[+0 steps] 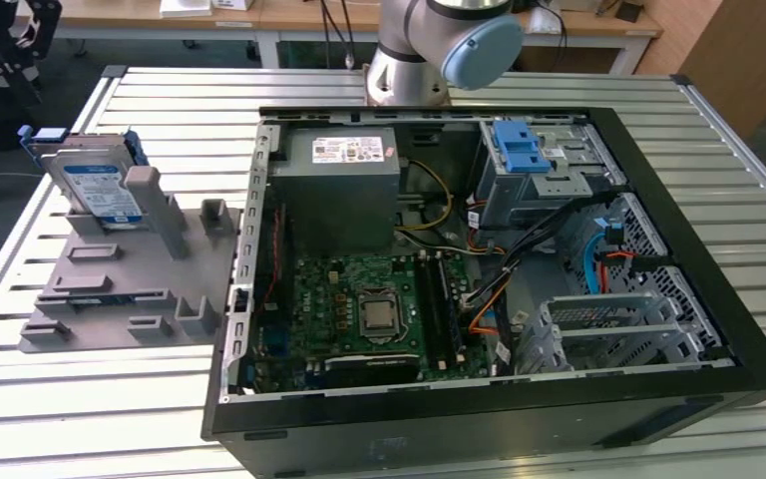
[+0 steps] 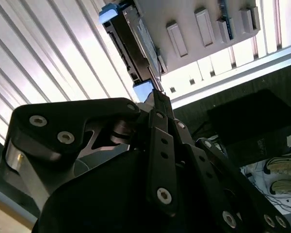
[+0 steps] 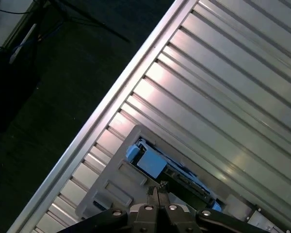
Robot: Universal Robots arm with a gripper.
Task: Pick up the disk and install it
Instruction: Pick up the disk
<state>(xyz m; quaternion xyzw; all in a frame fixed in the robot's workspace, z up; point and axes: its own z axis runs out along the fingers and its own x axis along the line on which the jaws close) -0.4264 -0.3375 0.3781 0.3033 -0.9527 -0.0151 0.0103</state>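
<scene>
The disk (image 1: 97, 190) stands on edge in a slot of the grey fixture (image 1: 117, 289) at the exterior view's upper left. It is well apart from the open computer case (image 1: 490, 424) in the middle of the slatted table (image 1: 91, 419), so it is not yet picked up.

In the first wrist view the gripper (image 3: 157, 188) hangs over the disk's blue-framed end with its fingers drawn together and nothing between them.

**What could go wrong, as I judge it:**
- **Closed fingers:** if the fingers come down as they are, they would hit the disk's top edge instead of straddling it. That could knock the disk over in its slot or push it askew.
- **Off-centre grasp:** the tips sit near one end of the disk, not over its middle. A grasp taken there could let the disk swing or twist as it leaves the slot.
- **Grip on the carrier:** the blue plastic carrier may flex under the pinch and let the disk slip.
- **Cables in the case:** loose cables (image 1: 582, 261) cross the space beside the blue latch (image 1: 523, 150) and the metal drive cage (image 1: 622, 324). A carried disk could snag on them or jam against the cage wall.
</scene>
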